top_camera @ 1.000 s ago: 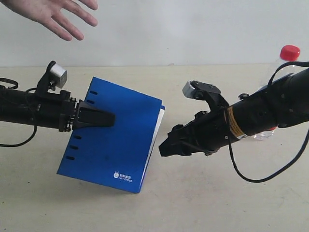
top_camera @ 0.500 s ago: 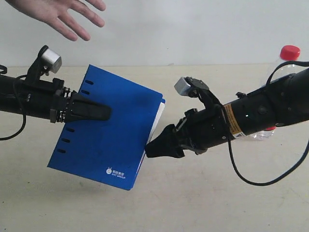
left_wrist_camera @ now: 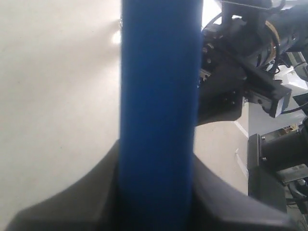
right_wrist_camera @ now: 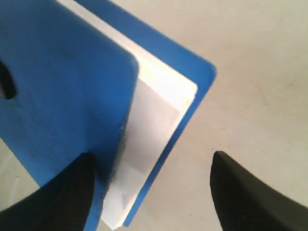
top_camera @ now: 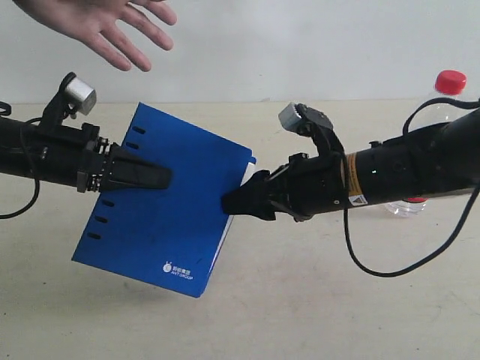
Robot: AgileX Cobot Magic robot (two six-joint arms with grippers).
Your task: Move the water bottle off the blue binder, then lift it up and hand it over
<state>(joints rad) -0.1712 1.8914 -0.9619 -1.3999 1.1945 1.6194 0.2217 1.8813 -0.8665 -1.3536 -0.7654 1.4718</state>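
The water bottle stands upright on the table, well behind the right gripper and partly hidden by that arm's forearm, with only its red cap, clear neck and shoulder and a bit of its clear base showing; neither gripper touches it. The blue binder hangs tilted between the two grippers, and its lower corner seems to be clear of the table, with a shadow under it. The left gripper is clamped on the binder's punched spine edge. In the left wrist view the binder runs edge-on straight out from between the two dark fingers pressed against its faces. The right gripper meets the opposite, open edge with its jaws spread apart. In the right wrist view the cover and white pages lie in the gap, with one finger right against the cover's edge and the other standing clear over bare table. A person's open hand hovers above and beyond the left gripper, touching nothing.
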